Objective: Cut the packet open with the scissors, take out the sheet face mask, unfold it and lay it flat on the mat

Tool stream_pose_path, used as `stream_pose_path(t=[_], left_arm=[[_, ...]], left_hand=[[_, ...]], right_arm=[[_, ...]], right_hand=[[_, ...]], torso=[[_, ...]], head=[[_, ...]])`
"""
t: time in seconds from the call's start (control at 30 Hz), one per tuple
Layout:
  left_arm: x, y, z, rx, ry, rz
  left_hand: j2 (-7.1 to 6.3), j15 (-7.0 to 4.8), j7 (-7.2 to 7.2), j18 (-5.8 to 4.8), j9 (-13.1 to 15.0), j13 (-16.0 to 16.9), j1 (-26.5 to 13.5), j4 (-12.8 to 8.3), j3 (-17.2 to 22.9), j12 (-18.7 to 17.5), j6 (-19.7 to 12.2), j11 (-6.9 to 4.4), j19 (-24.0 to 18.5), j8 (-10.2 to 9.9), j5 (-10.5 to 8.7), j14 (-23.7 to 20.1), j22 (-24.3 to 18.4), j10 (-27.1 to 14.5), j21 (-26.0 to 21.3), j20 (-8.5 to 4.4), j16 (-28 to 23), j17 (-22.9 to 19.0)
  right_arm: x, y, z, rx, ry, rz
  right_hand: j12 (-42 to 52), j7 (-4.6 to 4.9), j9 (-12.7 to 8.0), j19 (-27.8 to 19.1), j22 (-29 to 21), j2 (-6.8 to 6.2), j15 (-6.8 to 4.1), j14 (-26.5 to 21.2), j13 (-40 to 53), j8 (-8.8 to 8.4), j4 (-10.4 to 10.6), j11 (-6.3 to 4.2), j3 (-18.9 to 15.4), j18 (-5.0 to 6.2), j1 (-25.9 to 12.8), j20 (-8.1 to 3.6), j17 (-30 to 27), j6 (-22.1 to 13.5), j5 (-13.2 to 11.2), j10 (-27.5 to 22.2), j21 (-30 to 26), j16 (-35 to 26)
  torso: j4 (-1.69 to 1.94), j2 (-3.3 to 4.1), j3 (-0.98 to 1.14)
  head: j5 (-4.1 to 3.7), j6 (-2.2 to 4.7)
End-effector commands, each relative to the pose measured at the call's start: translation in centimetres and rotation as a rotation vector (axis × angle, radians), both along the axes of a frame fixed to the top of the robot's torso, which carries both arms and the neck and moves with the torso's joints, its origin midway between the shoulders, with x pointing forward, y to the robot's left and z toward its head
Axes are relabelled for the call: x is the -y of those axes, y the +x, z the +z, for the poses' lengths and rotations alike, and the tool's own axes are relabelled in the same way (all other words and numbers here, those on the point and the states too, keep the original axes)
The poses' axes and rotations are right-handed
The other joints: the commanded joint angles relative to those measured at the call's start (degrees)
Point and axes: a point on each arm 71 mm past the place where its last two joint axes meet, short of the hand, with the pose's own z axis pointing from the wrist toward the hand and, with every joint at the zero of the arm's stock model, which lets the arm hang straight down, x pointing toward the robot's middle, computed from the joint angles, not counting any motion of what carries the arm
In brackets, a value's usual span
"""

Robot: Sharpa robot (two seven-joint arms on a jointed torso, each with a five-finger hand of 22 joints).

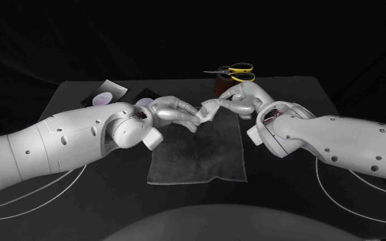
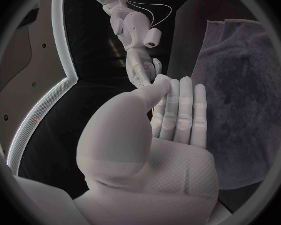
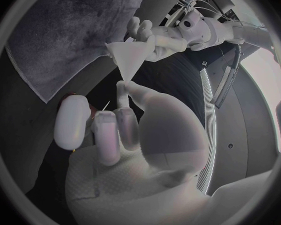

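Observation:
The white sheet mask [image 1: 211,109] hangs folded in the air above the far end of the grey mat [image 1: 197,154], stretched between both hands. My left hand [image 1: 173,112] pinches its left end and my right hand [image 1: 241,99] pinches its right end. In the right wrist view the mask [image 3: 129,55] is a pale folded triangle between the left hand [image 3: 150,35] and my right fingertips [image 3: 123,87], with the mat [image 3: 65,30] beyond. The cut packet [image 1: 109,91] lies at the table's back left. The yellow-handled scissors [image 1: 236,71] lie across the top of a brown holder [image 1: 223,85] behind my right hand.
A small dark flat piece [image 1: 145,92] lies beside the packet. In the left wrist view, the mat [image 2: 240,80] spreads beside my left hand [image 2: 175,115], with the right hand [image 2: 140,65] just past the fingertips. Thin cables run along the table near both arms.

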Motion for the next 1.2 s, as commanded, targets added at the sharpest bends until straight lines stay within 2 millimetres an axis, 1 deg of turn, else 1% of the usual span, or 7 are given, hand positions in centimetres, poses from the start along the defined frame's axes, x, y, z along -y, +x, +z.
stream_pose_path(t=[0.03, 0.57, 0.77, 0.87, 0.97, 1.07, 1.2], left_arm=[[0.3, -0.2, 0.1, -0.045, -0.037, 0.056], [1.1, -1.4, -0.2, -0.191, -0.093, 0.187], [1.3, -1.3, -0.4, -0.21, -0.105, 0.173], [1.5, -1.4, -0.4, -0.223, -0.12, 0.135], [1.7, -1.4, -0.4, -0.235, -0.134, 0.095], [1.7, -1.5, -0.4, -0.25, -0.143, 0.055], [1.5, -1.4, -0.6, -0.26, -0.14, 0.039]], left_hand=[[0.25, -0.35, -0.04, 0.0, 0.1, 0.1, -0.4, 0.2, 0.4, 0.4, 0.5, 0.01, -0.4, 0.3, 0.4, -0.1, 0.1, -0.2, 0.4, -0.03, 0.3, 0.1], [-0.12, -0.61, -0.39, 0.57, 0.4, 0.2, -1.8, 0.9, 1.0, 1.0, 0.8, -0.36, 0.1, 0.7, 0.39, 0.7, 0.4, 0.2, 0.8, 0.11, 0.8, 0.3], [-0.99, -0.23, 0.24, 0.79, 0.1, 0.1, -2.8, 1.5, 0.9, 1.1, -1.7, -0.01, -0.3, -0.5, 0.38, 0.1, -0.2, -0.6, -0.3, 0.66, 0.6, 0.3], [-2.75, 0.92, 0.03, 0.84, -0.3, -0.3, -4.8, 2.9, -0.7, 0.6, -3.8, 1.01, -1.3, -1.5, 0.35, -2.1, -2.0, -3.2, -3.1, 1.67, 0.6, 0.6], [-5.84, 2.76, -0.5, 0.73, -0.9, -1.1, -7.5, 4.8, -3.0, -0.5, -7.2, 3.12, -2.7, -3.1, 0.22, -6.2, -4.9, -7.1, -7.3, 3.11, 0.1, 0.7], [-8.55, 4.76, -0.78, 1.23, -1.4, -1.7, -8.3, 6.8, -7.2, -0.7, -11.5, 4.83, -4.4, -4.2, 0.41, -12.7, -9.6, -12.9, -14.0, 5.48, -0.3, 0.4], [-9.35, 5.77, -0.15, 2.03, -1.5, -2.0, -8.2, 9.1, -13.4, -0.1, -14.0, 5.59, -4.3, -3.9, 0.39, -16.6, -12.7, -16.6, -18.0, 6.58, -0.3, -0.1]], right_arm=[[0.3, -0.2, 0.5, 0.067, 0.05, -0.046], [0.6, -1.0, 1.2, 0.134, 0.137, -0.06], [-0.3, -1.5, 1.3, 0.125, 0.171, -0.006], [-0.6, -1.7, 1.4, 0.131, 0.179, 0.016], [-0.7, -1.7, 1.5, 0.139, 0.183, 0.031], [-0.9, -1.8, 1.6, 0.15, 0.188, 0.051], [-1.2, -1.9, 1.7, 0.162, 0.196, 0.077]], right_hand=[[0.2, -0.64, 3.0, 0.4, 9.3, 0.28, -0.38, 5.2, 10.5, 1.45, -5.2, -0.4, 5.7, -0.41, -0.2, -0.13, 11.8, 0.7, 0.3, 4.6, 0.4, 0.3], [0.2, -0.65, 3.2, 0.5, 9.3, 0.2, -0.45, 5.3, 10.5, 1.67, -5.7, -0.44, 6.4, -0.48, -0.3, -0.2, 12.1, 0.6, 0.3, 4.6, 0.7, 0.5], [0.0, -0.63, 3.2, 0.5, 9.3, 0.19, -0.45, 5.3, 10.4, 1.68, -5.8, -0.43, 6.4, -0.44, -0.4, -0.2, 12.1, 0.6, 0.3, 4.6, 0.6, 0.6], [0.0, -0.61, 3.2, 0.5, 9.3, 0.17, -0.45, 5.3, 10.4, 1.67, -5.8, -0.42, 6.5, -0.43, -0.4, -0.21, 12.1, 0.5, 0.3, 4.6, 0.5, 0.6], [-0.1, -0.6, 3.3, 0.5, 9.3, 0.16, -0.45, 5.3, 10.3, 1.67, -5.9, -0.41, 6.5, -0.44, -0.4, -0.21, 12.1, 0.5, 0.3, 4.6, 0.5, 0.6], [-0.1, -0.59, 3.3, 0.5, 9.3, 0.15, -0.45, 5.3, 10.4, 1.68, -5.9, -0.4, 6.5, -0.45, -0.4, -0.22, 12.3, 0.5, 0.3, 4.6, 0.6, 0.7], [-0.1, -0.59, 3.3, 0.5, 9.3, 0.14, -0.45, 5.3, 10.3, 1.68, -5.9, -0.4, 6.6, -0.45, -0.4, -0.22, 12.3, 0.4, 0.3, 4.6, 0.6, 0.7]], torso=[[0.01, 0.03, 0.0], [-0.02, 0.02, 0.06], [-0.03, 0.04, 0.09], [-0.05, 0.05, 0.05], [-0.01, 0.07, 0.01], [0.02, 0.04, 0.03], [0.03, 0.05, 0.03]], head=[[-0.01, 0.04], [-0.09, 0.35], [-0.06, 0.69], [-0.07, 0.81], [-0.08, 0.82], [0.0, 0.88], [0.04, 0.94]])
